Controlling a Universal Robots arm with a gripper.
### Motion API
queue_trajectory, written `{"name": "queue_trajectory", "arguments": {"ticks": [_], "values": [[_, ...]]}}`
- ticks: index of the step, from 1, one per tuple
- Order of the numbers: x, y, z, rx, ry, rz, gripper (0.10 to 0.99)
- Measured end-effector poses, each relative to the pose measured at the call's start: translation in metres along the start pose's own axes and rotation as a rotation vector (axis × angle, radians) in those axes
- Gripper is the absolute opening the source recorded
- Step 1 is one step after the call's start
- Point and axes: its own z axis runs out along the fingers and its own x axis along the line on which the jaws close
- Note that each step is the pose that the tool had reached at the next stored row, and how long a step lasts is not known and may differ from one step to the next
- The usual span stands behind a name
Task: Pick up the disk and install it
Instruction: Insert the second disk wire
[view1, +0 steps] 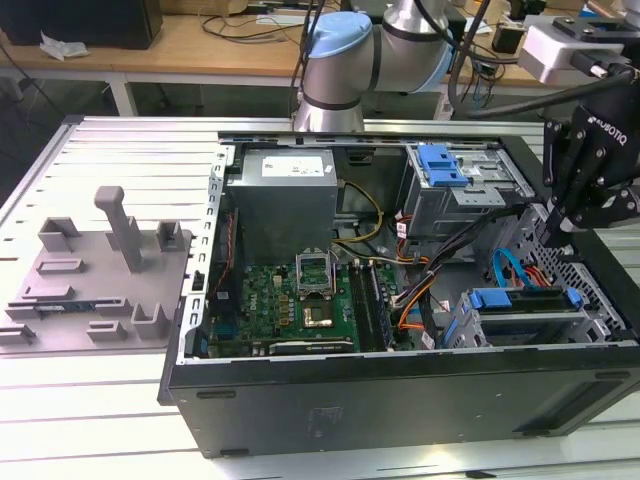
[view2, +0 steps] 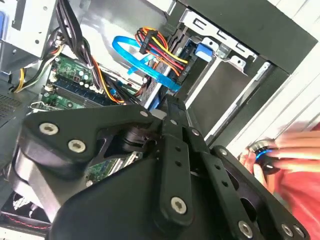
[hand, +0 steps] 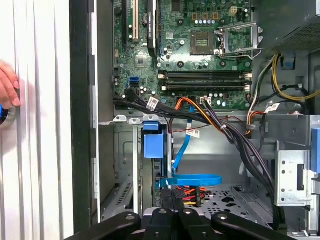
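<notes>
The disk (view1: 528, 322), silver in a bright blue carrier, stands on edge in the drive bay at the near right corner of the open computer case (view1: 400, 395). Its blue carrier end shows in both wrist views (hand: 151, 145) (view2: 204, 50), seated in the metal bay. My gripper (view1: 550, 228) hangs above the case's right side, over the blue data cable (view1: 503, 268) and just behind the bay. The fingers (view2: 170, 115) are pressed together with nothing between them, and the gripper (hand: 172, 215) is apart from the disk.
A motherboard (view1: 300, 300) fills the case floor, with bundled cables (hand: 225, 125) crossing to the bays. A second blue-topped drive cage (view1: 445, 165) stands at the back. A grey fixture (view1: 100, 270) sits at the exterior view's left. A person's hand (view2: 285, 155) rests on a blue-lit button beside the case.
</notes>
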Motion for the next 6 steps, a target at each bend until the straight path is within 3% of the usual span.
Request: {"name": "queue_trajectory", "arguments": {"ticks": [6], "values": [[-0.0023,0.0000,-0.0002,0.000,0.0209,0.000,0.106]]}}
